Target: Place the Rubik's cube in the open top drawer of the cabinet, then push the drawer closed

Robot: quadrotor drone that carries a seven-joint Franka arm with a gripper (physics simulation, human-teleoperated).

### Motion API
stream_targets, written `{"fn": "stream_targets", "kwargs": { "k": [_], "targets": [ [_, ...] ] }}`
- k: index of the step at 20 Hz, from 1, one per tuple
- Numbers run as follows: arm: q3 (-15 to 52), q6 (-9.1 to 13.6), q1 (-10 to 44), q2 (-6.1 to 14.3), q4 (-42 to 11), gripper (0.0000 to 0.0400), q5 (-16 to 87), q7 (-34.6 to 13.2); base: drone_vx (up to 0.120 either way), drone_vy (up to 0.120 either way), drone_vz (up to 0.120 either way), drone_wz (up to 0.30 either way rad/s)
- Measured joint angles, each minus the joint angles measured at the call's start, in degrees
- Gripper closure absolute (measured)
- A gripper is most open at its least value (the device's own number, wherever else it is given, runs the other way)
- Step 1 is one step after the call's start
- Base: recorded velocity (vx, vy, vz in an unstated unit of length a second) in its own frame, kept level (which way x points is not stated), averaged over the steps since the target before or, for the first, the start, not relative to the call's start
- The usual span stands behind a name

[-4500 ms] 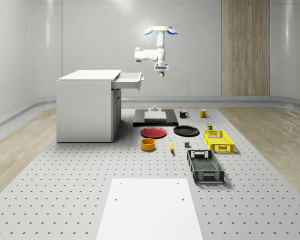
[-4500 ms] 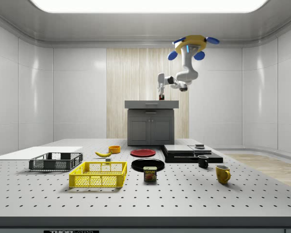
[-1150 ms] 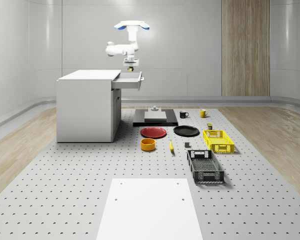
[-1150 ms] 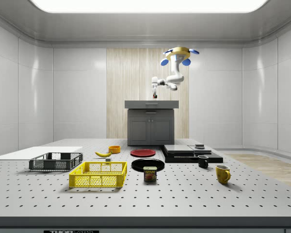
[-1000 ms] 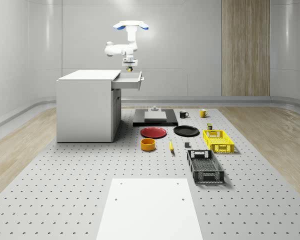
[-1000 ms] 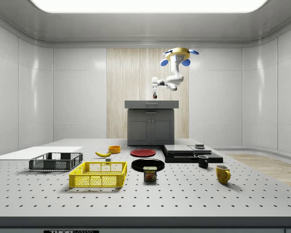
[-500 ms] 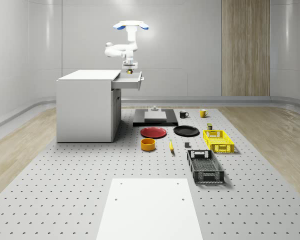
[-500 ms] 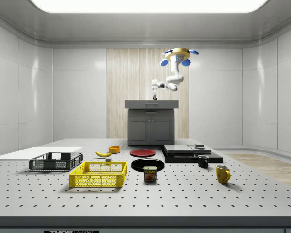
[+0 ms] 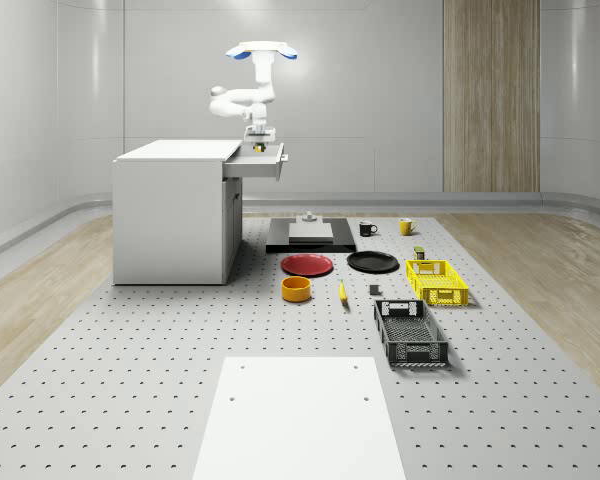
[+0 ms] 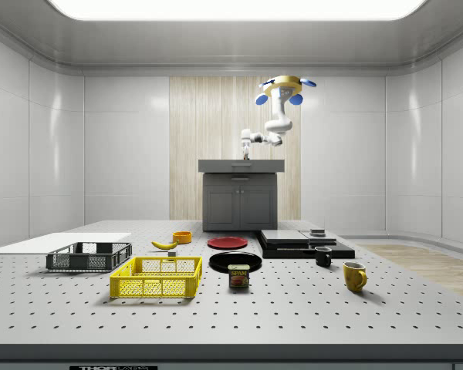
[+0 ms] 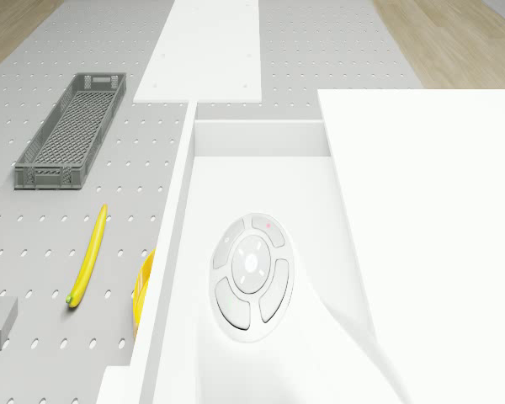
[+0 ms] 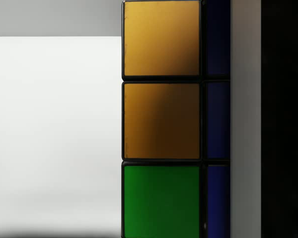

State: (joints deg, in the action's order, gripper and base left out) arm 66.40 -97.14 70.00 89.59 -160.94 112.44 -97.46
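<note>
The drone [image 9: 258, 50] hovers above the white cabinet's [image 9: 175, 215] open top drawer [image 9: 263, 162]. Its arm bends down, and the gripper [image 9: 257, 143] sits low at the drawer's top rim, shut on the Rubik's cube [image 9: 257, 147]. In the wrist view the cube [image 12: 161, 119] shows orange, green and blue tiles, pressed against a dark finger [image 12: 283, 119], with the pale drawer floor behind it. The drone view has the arm's round wrist [image 11: 251, 273] inside the drawer's outline [image 11: 261, 139], beside the cabinet top [image 11: 438, 236]. From the side, the gripper [image 10: 245, 155] hangs just above the cabinet [image 10: 241, 196].
On the table floor in front of the drawer lie a black slab [image 9: 310, 240], a red plate [image 9: 307, 264], a black plate [image 9: 372, 262], an orange bowl [image 9: 296, 289], a banana [image 9: 342, 293], a yellow crate [image 9: 436, 281] and a dark crate [image 9: 409, 332]. A white sheet [image 9: 300, 415] lies nearer.
Since 4.5 s ago the drone has shifted to the whole-scene view's left, from past the drawer's front to over it. In the last second the arm lowered the cube to the drawer.
</note>
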Motion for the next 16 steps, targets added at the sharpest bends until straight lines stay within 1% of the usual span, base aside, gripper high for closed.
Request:
{"fn": "stream_targets", "kwargs": {
  "k": [7,16],
  "targets": [
    [-4.06,-1.09,0.86,-0.93,1.73,0.0075,3.97,0.10,0.000,0.000,0.000,0.000],
    [-8.95,-2.27,1.81,-2.70,4.32,0.0075,8.88,0.46,0.000,0.000,0.000,0.000]
  ]
}}
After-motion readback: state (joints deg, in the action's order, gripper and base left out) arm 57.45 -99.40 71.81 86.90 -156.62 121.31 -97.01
